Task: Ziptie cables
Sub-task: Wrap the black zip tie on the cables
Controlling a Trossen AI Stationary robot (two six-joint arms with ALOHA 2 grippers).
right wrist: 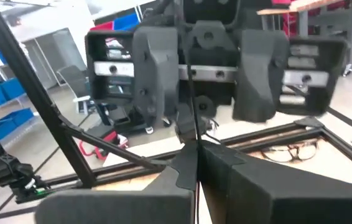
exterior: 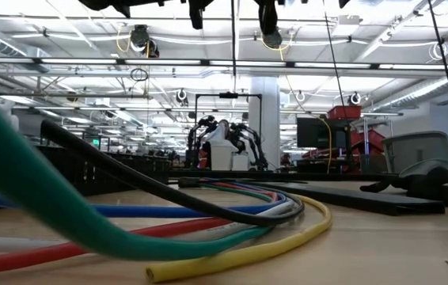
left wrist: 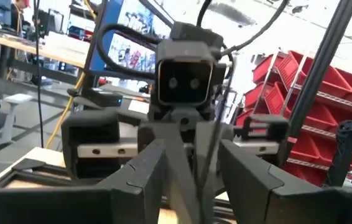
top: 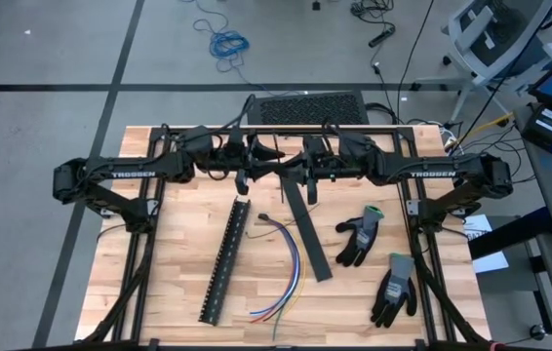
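The cables [top: 281, 268], a loose bundle of coloured wires, lie curved on the wooden table [top: 159, 302] and fill the foreground of the low view [exterior: 208, 214]. Both arms meet high over the table's far middle, pointing level at each other. My right gripper [right wrist: 196, 152] is shut on a thin black ziptie [exterior: 233, 95] that hangs straight down. My left gripper [left wrist: 191, 149] is open, and its fingers [right wrist: 157, 81] stand on either side of the ziptie and of the right gripper's tips. My right gripper pinches the ziptie [right wrist: 188, 118] between its two shut fingers. The fingers lie level and across the strand, coming from the table's right. The ziptie hangs upright below the fingers, and its lower end [exterior: 233, 184] is in the air, well above the table.
A black slotted strip [top: 225, 261] lies left of the cables and a flat black strip [top: 310, 239] right of them. Two grey gloves [top: 359, 239] [top: 393, 288] lie at the right. A dark keyboard-like grille [top: 310, 107] sits at the far edge.
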